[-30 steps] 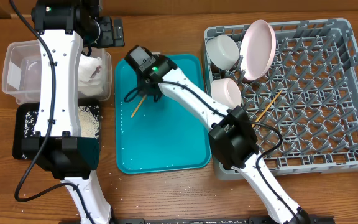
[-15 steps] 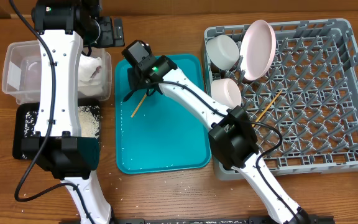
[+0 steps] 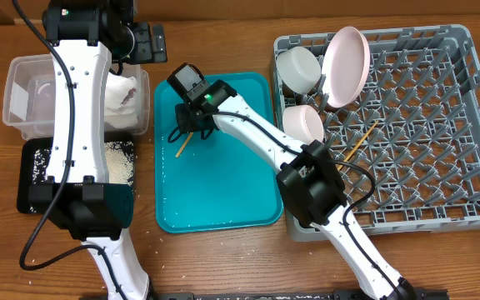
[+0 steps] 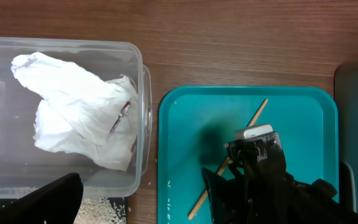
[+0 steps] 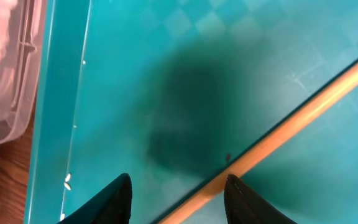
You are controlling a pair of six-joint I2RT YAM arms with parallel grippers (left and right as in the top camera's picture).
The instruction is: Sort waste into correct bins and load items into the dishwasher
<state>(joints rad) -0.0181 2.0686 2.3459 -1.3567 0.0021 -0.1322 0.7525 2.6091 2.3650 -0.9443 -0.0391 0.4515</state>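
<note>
A wooden chopstick (image 3: 182, 145) lies slanted on the teal serving tray (image 3: 223, 192). My right gripper (image 3: 188, 127) is open and low over the tray, with one finger on each side of the chopstick (image 5: 278, 134); the jaws (image 5: 176, 199) hold nothing. My left gripper (image 3: 147, 42) hangs high above the clear tub (image 3: 23, 83), open and empty (image 4: 140, 202). A crumpled stained napkin (image 4: 79, 109) lies in the tub. Rice grains (image 3: 119, 162) fill the black tray (image 3: 32, 171). The grey rack (image 3: 440, 167) holds a pink plate (image 3: 346, 54), two bowls (image 3: 298, 67) (image 3: 304, 123) and another chopstick (image 3: 358, 142).
A few loose grains lie on the teal tray's left edge (image 5: 67, 180) and on the wooden table (image 3: 223, 242) in front of it. The clear tub's rim (image 4: 145, 124) stands close beside the teal tray. My right arm stretches across from the rack's front left corner.
My right gripper shifted slightly left and back again over the chopstick and now sits lower around it. The left arm, napkin and rack contents have not moved.
</note>
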